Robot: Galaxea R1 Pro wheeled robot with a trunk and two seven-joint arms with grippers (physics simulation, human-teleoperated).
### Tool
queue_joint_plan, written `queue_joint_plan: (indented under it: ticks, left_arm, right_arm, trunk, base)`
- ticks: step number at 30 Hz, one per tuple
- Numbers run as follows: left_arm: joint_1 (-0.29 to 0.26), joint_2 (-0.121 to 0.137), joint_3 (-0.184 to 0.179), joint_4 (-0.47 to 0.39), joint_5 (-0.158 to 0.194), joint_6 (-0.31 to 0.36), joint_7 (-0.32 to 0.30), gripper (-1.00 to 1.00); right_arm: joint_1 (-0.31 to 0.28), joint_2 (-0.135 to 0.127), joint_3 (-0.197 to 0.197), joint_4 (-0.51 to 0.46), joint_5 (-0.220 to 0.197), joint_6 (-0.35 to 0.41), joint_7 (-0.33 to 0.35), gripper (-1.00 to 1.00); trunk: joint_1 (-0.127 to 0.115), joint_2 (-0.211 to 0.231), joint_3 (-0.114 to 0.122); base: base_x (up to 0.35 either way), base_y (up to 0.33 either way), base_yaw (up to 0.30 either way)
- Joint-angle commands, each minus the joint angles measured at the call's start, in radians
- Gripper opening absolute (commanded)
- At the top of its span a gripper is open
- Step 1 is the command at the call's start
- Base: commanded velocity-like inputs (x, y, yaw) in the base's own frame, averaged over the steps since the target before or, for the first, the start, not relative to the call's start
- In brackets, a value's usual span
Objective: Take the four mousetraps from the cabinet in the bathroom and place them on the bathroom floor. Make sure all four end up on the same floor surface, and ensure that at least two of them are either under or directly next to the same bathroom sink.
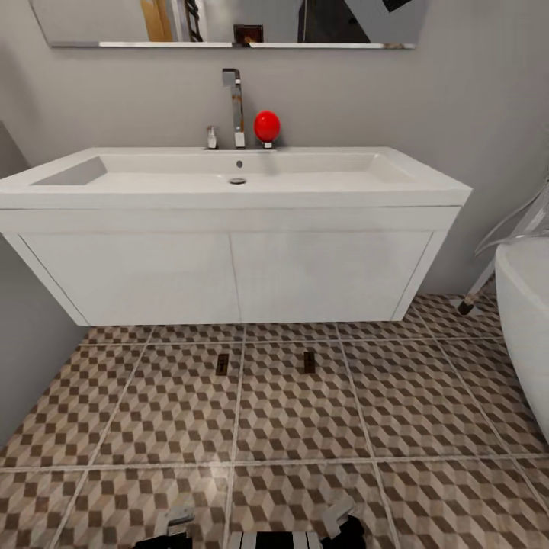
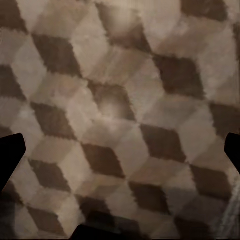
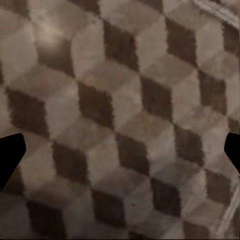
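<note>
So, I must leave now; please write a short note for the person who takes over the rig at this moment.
Left gripper: jaws wide apart, empty, over the cube-patterned tiles.
Right gripper: the same, jaws apart and empty.
Two small dark brown wooden mousetraps lie on the brown-and-beige tiled bathroom floor, just in front of the wide white trough sink on its white drawer unit, apart from each other.
Done: two traps set by the sink, so that condition looks met.
Left: the other two traps, to be fetched from the cabinet and laid on this same floor.
</note>
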Motion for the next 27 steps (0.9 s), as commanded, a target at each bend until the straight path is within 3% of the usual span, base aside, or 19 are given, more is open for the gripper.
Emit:
queue_joint_plan:
  ticks: [1, 11, 15, 23, 27]
  left_arm:
    - [0.007, 0.001, -0.006, -0.004, 0.003, -0.001, 0.008, 1.00]
    - [0.083, 0.012, -0.006, -0.001, 0.005, -0.051, 0.008, 1.00]
    - [0.096, 0.012, -0.006, -0.002, 0.006, -0.054, 0.008, 1.00]
    - [0.111, 0.011, -0.006, -0.003, 0.008, -0.055, 0.008, 1.00]
    - [0.115, 0.011, -0.006, -0.004, 0.008, -0.055, 0.008, 1.00]
  right_arm:
    - [0.006, -0.002, 0.003, 0.002, -0.002, -0.003, -0.003, 1.00]
    - [0.105, -0.009, -0.001, 0.015, -0.010, -0.020, 0.001, 1.00]
    - [0.118, -0.013, -0.009, 0.017, -0.047, -0.060, 0.000, 1.00]
    - [0.123, -0.033, -0.052, 0.020, -0.274, -0.101, 0.001, 1.00]
    - [0.127, -0.038, -0.058, 0.022, -0.369, -0.106, 0.002, 1.00]
  trunk:
    - [-0.001, 0.000, 0.003]
    - [-0.005, 0.002, 0.042]
    - [-0.007, 0.003, 0.057]
    - [-0.011, 0.005, 0.088]
    - [-0.025, 0.032, 0.101]
  base:
    - [0.000, 0.000, 0.000]
    - [0.000, 0.000, 0.000]
    - [0.000, 0.000, 0.000]
    - [0.000, 0.000, 0.000]
    - [0.000, 0.000, 0.000]
